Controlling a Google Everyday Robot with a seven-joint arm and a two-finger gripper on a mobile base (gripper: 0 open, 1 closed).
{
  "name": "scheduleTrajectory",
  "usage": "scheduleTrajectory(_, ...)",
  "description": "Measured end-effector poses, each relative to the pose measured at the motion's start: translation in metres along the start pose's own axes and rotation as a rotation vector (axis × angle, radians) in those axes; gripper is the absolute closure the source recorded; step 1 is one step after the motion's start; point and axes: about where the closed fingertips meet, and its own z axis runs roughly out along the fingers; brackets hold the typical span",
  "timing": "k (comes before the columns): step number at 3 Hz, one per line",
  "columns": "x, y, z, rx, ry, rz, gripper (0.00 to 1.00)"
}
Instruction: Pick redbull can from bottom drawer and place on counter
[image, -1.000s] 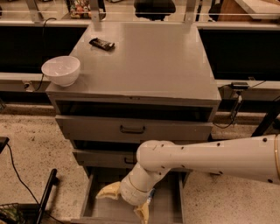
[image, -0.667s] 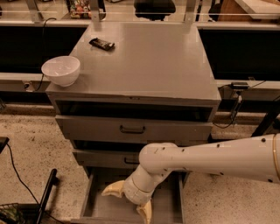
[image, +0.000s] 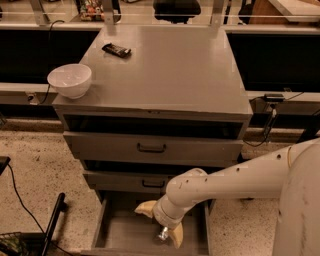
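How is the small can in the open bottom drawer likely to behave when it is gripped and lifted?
The can looks small, so it is probably light. Its shiny metal may slip between the fingers. If it is round, as it seems, a nudge could roll it across the flat floor of the bottom drawer. The gripper hangs just over it, inside the drawer.

The grey counter carries a white bowl at its front left corner and a dark snack bar farther back; the gripper hangs spread inside the bottom drawer.

Speckled pale floor, dark office chair beyond the cabinet, warm dim light.
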Motion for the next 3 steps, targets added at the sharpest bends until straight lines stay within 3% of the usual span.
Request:
scheduleTrajectory(1, 0.000, 0.000, 0.000, 0.000, 0.000, 0.000, 0.00)
scheduleTrajectory(2, 0.003, -0.004, 0.021, -0.066, -0.010, -0.025, 0.00)
scheduleTrajectory(3, 0.028, -0.009, 0.068, -0.149, 0.011, -0.082, 0.00)
